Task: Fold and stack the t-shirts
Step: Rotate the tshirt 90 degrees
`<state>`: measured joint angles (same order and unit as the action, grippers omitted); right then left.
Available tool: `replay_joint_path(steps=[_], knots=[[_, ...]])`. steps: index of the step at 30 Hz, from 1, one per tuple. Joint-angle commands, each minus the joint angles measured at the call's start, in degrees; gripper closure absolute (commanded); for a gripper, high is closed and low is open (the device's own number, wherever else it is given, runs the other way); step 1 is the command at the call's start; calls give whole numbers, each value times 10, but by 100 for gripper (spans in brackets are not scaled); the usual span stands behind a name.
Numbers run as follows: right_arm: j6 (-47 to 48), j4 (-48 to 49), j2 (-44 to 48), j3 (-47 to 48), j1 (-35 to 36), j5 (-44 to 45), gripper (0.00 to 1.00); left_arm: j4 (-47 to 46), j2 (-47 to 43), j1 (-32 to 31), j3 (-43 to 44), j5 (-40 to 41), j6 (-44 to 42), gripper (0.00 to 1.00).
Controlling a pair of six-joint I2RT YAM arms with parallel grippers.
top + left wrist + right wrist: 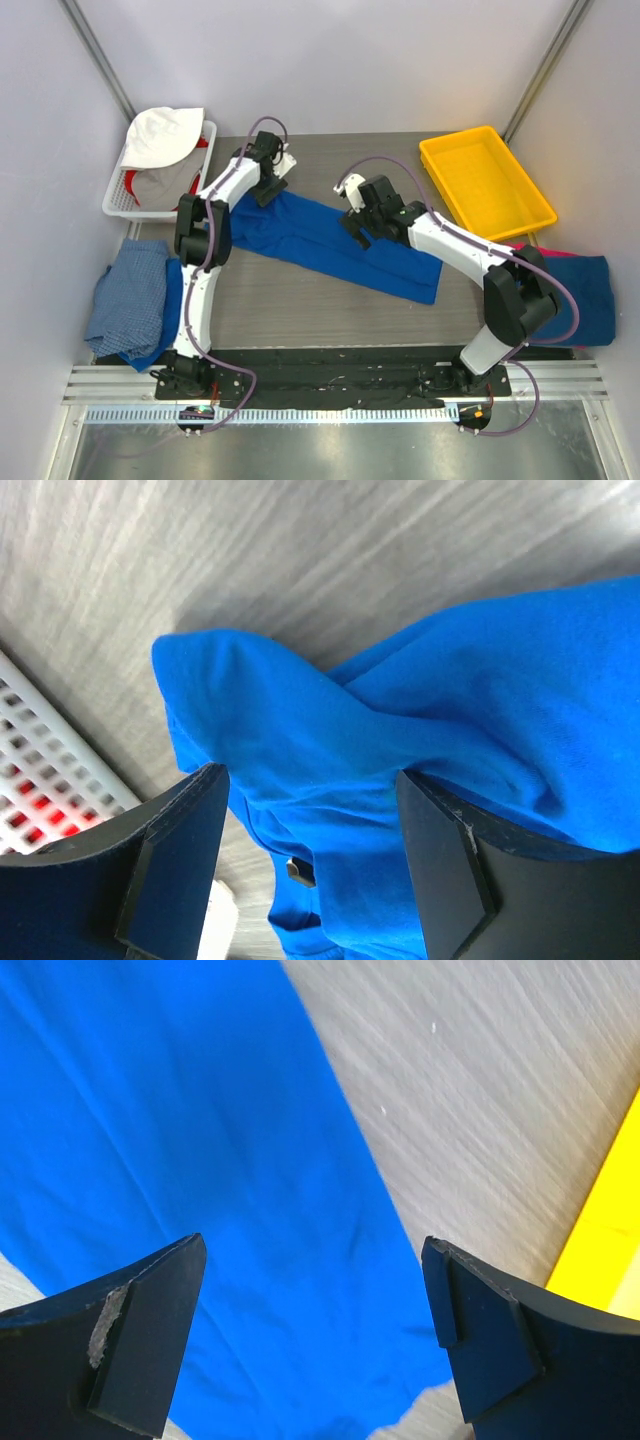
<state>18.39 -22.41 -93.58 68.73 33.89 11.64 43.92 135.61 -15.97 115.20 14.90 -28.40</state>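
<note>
- Near left: blue cloth heap (128,300), rumpled, just beside the left arm's base.
- Near right: folded pile (585,288), blue with magenta showing at its far edge, outboard of the right arm. Probably the stack.
- Mid table: royal blue t-shirt (335,245) lies flat as a long band. Its long axis runs from far-left to near-right. No print is showing.
- Right gripper (312,1248) hovers over the band's far edge, about mid-length. Its jaws are wide apart with nothing in them, and cloth edge plus bare table show below.
- Left gripper (312,780) is at the band's far-left end. Its fingers are apart, straddling a raised, bunched bit of cloth that fills the gap, but no firm pinch is visible.
- Key relation: the left arm already has the far-left end. The near-right end lies free, down-right of the right gripper and nearer that arm, so my guess is that grab falls to the right arm.
- Far left: white basket (112,200) with white cloth (160,135) on top.
- Far right: yellow tray (485,185), well apart from the shirt.
</note>
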Motion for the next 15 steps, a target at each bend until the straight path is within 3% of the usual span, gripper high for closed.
replay_joint_path(steps=[1,15], knots=[[21,-2,43,-39,-1,30,2,-12,40,6,47,10,-21,27],[92,24,37,-107,-82,27,2,-10,66,-11,89,13,-32,27]])
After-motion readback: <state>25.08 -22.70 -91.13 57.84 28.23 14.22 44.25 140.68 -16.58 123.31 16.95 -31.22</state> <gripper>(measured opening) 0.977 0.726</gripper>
